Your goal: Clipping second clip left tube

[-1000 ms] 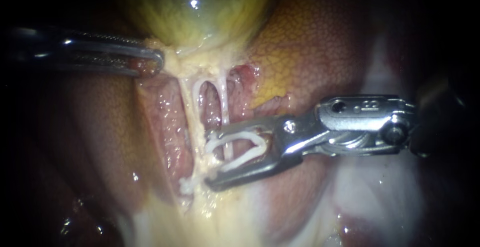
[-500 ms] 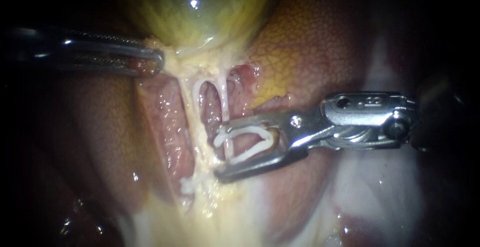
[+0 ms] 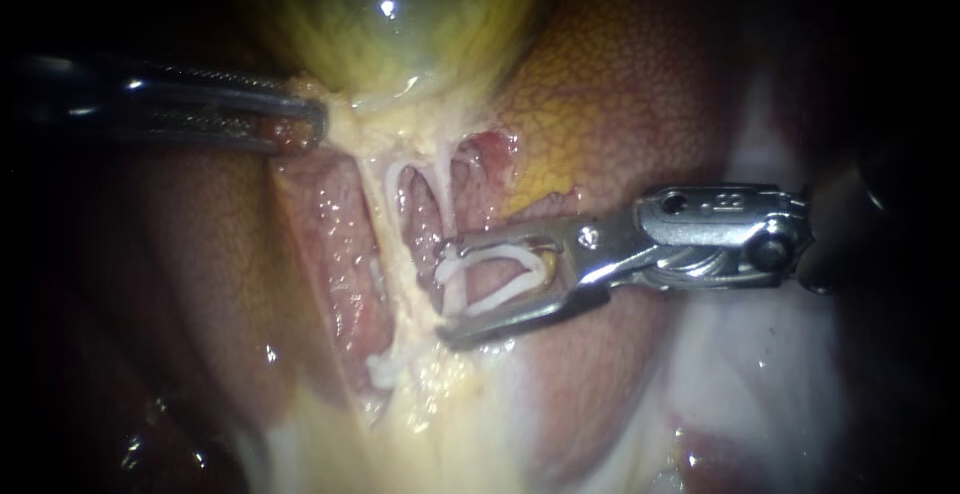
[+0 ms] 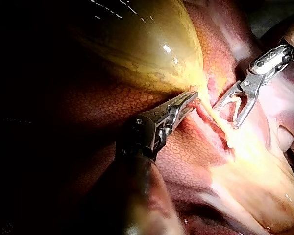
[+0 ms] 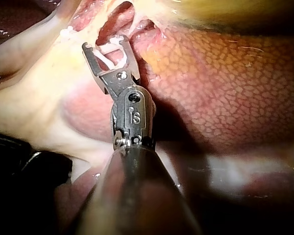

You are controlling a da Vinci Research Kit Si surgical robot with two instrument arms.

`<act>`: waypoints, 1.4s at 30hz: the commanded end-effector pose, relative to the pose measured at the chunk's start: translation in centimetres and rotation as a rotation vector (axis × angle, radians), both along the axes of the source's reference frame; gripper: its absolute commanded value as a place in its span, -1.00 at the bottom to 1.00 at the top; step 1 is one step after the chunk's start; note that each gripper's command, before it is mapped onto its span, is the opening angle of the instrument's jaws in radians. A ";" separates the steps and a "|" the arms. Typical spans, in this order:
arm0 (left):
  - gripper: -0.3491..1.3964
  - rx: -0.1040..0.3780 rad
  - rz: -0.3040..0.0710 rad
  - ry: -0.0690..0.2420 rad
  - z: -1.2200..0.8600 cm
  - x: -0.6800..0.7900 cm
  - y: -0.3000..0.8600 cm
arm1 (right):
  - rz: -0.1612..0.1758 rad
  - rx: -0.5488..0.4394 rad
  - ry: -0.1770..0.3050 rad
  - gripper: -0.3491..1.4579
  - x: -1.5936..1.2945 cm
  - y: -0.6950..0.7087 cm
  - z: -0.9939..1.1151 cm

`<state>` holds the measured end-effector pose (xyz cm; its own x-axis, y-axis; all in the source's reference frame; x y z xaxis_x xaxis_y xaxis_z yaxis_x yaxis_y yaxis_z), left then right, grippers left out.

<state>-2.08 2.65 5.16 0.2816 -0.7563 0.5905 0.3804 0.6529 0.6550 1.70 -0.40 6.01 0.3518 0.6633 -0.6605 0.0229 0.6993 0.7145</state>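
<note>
My left instrument [image 3: 305, 122] comes in from the left. Its jaws are closed on the pale tissue [image 3: 345, 129] at the lower end of the gallbladder [image 3: 400, 24], which bulges yellow-green above. Below that grip two thin whitish strands run downward side by side, with a gap between them. The left tube [image 3: 385, 224] descends toward a small white lump [image 3: 380, 369] that may be a clip, though I cannot tell. The right tube [image 3: 447, 204] passes down between the jaws of my right instrument [image 3: 445, 294]. Those jaws stand apart and hold an open white clip [image 3: 495, 279] between them, one leg lying along each jaw. The jaw tips are just beside the left tube — not around it. The mottled liver [image 3: 620, 84] lies behind, and the right shaft leads off to the right.
</note>
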 end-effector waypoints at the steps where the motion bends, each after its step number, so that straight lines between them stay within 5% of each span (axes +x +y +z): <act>1: -1.00 0.000 0.000 0.000 0.00 0.00 0.00 | 0.003 0.003 0.012 -0.12 0.02 0.00 0.00; 17: -1.00 -0.001 0.000 0.000 0.01 0.00 -0.01 | -0.025 0.029 0.100 -0.12 0.19 -0.01 -0.01; 29: -1.00 -0.001 0.000 0.000 0.02 0.00 0.00 | -0.063 0.037 0.244 -0.18 0.40 -0.03 -0.03; 42: -1.00 -0.001 0.000 0.000 0.02 0.00 0.00 | -0.123 0.039 0.333 -0.24 0.54 -0.19 -0.32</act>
